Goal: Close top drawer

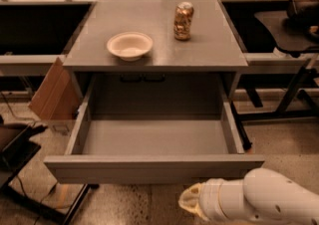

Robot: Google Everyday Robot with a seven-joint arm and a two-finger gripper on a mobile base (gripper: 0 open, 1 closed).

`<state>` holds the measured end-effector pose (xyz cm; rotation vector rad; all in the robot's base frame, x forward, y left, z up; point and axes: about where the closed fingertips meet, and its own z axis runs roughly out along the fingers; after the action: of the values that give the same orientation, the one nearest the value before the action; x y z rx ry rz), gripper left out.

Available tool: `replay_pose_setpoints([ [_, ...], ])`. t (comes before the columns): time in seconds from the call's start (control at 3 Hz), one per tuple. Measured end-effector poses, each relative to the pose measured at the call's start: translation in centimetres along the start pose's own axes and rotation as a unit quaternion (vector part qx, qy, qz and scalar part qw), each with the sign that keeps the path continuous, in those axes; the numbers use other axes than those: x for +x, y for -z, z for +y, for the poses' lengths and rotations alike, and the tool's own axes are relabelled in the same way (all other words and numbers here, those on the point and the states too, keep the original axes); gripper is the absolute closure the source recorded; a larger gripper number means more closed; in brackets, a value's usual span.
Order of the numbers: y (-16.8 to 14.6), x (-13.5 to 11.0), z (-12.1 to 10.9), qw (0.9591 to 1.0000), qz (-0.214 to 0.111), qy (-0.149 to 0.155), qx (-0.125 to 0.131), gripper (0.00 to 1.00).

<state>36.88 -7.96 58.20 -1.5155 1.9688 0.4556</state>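
The top drawer is a wide, deep matte-grey drawer pulled far out of the grey cabinet. Its plain flat front faces me and its inside shows nothing in it. My gripper is at the bottom edge of the camera view, on the end of the white arm that comes in from the lower right. It is just below and in front of the drawer front, right of its middle, touching it and pushing it in. The two lower drawers are hidden under the open one.
A white bowl and a gold can stand on the cabinet top. A cardboard sheet leans at the cabinet's left. Table legs stand at the right, and a dark object lies on the floor at the left.
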Motion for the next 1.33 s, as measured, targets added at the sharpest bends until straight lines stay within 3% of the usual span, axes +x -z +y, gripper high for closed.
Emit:
replay_pose_setpoints([
  [0.33, 0.0, 0.0, 0.0, 1.0000, 0.000, 0.000, 0.000, 1.00],
  [1.0, -4.7, -3.5, -11.5, 0.9996, -0.027, -0.009, 0.003, 1.00],
  [1.33, -4.1, -5.0, -14.3, 0.9990, -0.038, -0.003, 0.021, 1.00],
])
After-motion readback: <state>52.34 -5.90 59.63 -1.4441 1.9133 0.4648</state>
